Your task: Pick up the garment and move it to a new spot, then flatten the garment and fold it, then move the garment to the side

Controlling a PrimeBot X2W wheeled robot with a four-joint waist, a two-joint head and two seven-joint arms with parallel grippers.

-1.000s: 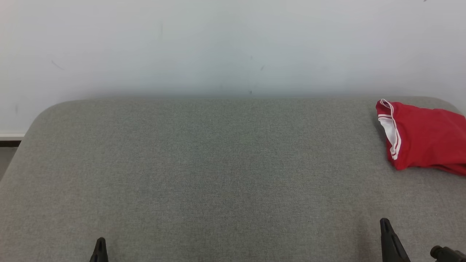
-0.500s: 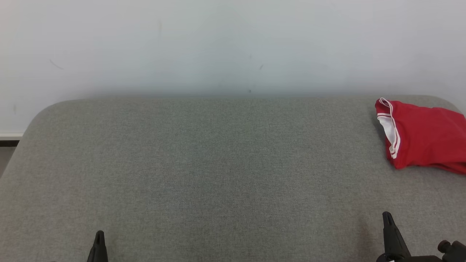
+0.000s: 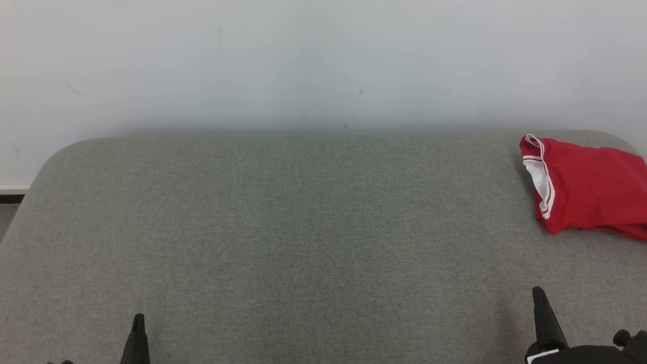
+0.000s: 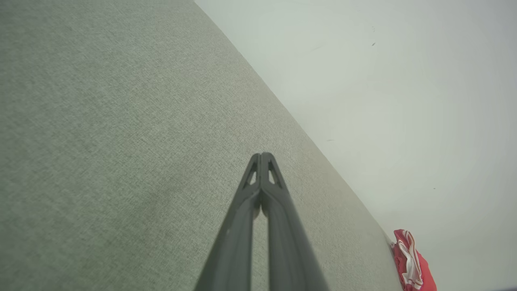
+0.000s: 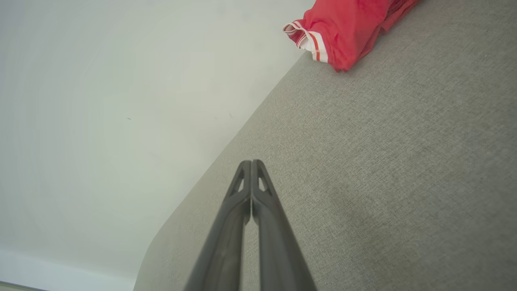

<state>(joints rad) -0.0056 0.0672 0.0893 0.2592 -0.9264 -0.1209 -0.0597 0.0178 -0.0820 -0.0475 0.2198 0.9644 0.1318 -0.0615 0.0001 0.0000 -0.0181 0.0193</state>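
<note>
A red garment (image 3: pixel 591 187) with white striped trim lies bunched at the far right of the grey fabric surface (image 3: pixel 313 227), partly cut off by the head view's right edge. It also appears at the bottom right of the left wrist view as the garment (image 4: pixel 412 262), and at the top of the right wrist view as the garment (image 5: pixel 347 28). My left gripper (image 3: pixel 137 319) is at the lower left, shut and empty. My right gripper (image 3: pixel 538 293) is at the lower right, shut and empty, well short of the garment. Both grippers' fingers meet at the tips, the left gripper (image 4: pixel 261 155) and the right gripper (image 5: pixel 251 163).
A pale wall (image 3: pixel 323 60) rises directly behind the surface's far edge. The surface has rounded far corners, with a strip of floor and baseboard (image 3: pixel 12 192) at the left.
Both gripper tips have risen slightly higher in the head view, by about the same amount. The garment lies as it did; the whole picture has shifted a little.
</note>
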